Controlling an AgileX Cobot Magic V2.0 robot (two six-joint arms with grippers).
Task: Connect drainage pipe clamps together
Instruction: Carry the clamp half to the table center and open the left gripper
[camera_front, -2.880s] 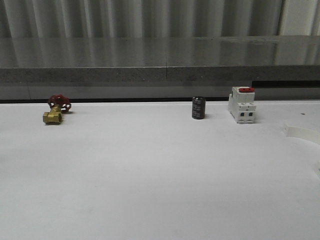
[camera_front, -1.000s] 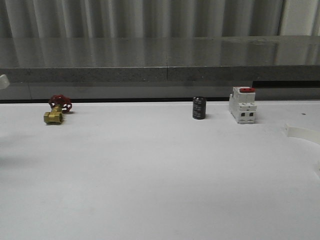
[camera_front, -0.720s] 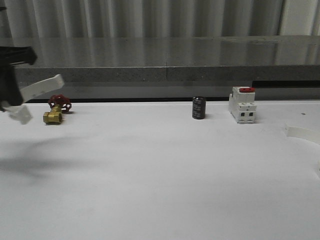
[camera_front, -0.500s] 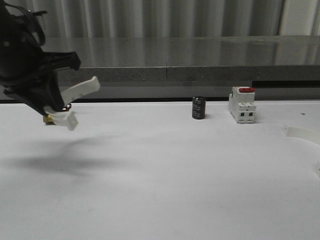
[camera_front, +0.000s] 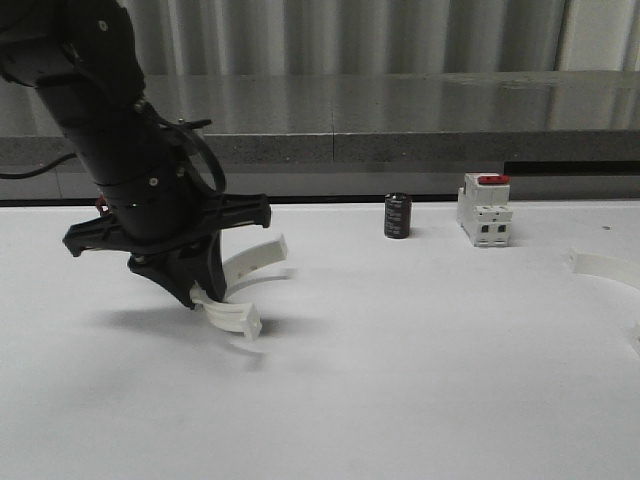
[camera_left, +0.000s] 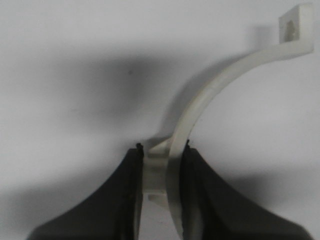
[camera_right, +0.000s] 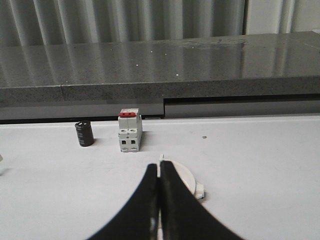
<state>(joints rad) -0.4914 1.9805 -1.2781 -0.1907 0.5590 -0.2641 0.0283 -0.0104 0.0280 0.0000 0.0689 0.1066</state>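
Front view: left arm (camera_front: 130, 150) occupies the upper left and centre left of the frame, black, reaching down toward the white table (camera_front: 400, 380). Left gripper (camera_front: 205, 290) is clamped on one white clamp half (camera_front: 245, 285); the half-ring curves out to the right of the fingers, one tab end low near the table, the other end higher. Cannot tell from this view whether the lower end touches the surface. A shadow lies beneath it on the table.

Left wrist view: left gripper (camera_left: 161, 172) fingers (camera_left: 127, 195) pinch the clamp half (camera_left: 200, 105) near its middle; the arc sweeps to the upper right of the frame and ends in a square tab with a hole.

Second clamp half (camera_front: 605, 266) lies flat at the far right edge of the front view, well apart from the held one, partly cut off by the frame.

Right wrist view: right gripper (camera_right: 159, 192) fingers are pressed together, nothing between them. The second clamp half (camera_right: 187, 181) lies on the table just behind the fingertips, partly hidden by them.

Other items, front view: black cylinder (camera_front: 398, 216) upright at centre, white switch (camera_front: 485, 210) with red top just to its right, both near the table's back edge.
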